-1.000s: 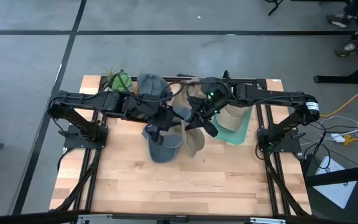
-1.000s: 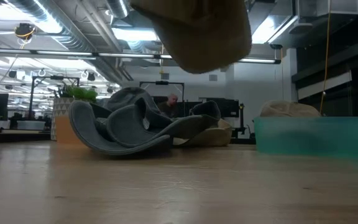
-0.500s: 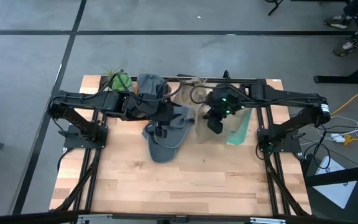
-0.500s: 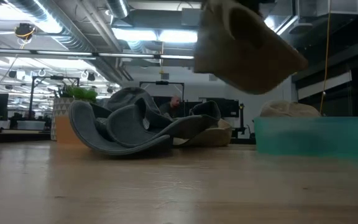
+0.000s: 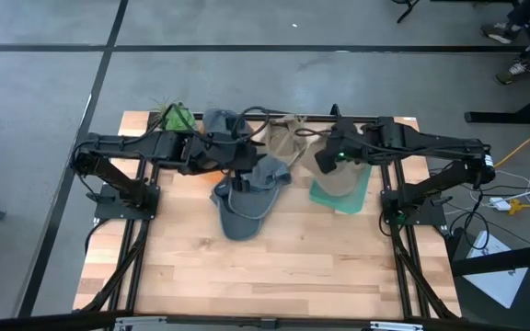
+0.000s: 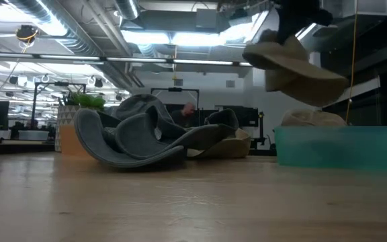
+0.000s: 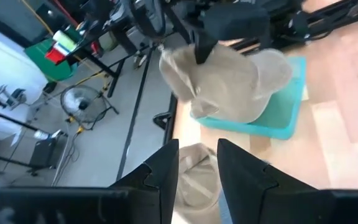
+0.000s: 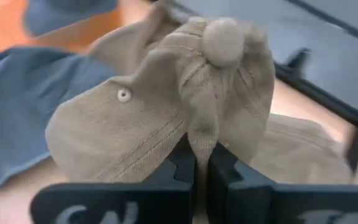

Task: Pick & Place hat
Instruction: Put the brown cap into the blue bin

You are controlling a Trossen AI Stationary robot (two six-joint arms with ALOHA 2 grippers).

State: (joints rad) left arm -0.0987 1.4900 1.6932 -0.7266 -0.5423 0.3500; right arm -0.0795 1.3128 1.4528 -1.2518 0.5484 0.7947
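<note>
Over the bin: right gripper (image 8: 201, 163) carries the tan cap (image 6: 294, 64), which a second ago hung above the middle of the table (image 5: 274, 267) and now hangs above the teal bin (image 6: 334, 146).
Meaning for the task: transport looks nearly complete; lowering and release into the bin appear to remain.
Right fingers: pressed together, clamped on a fold of the cap's crown.
Left gripper (image 7: 196, 163): fingers stand slightly apart, holding nothing, above the grey hats (image 5: 247, 188).
Cap appearance: tan corduroy, button on top, one eyelet visible, crown bunched, brim tilted downward.
Bin contents: another tan hat (image 6: 312, 118) already lies inside.
</note>
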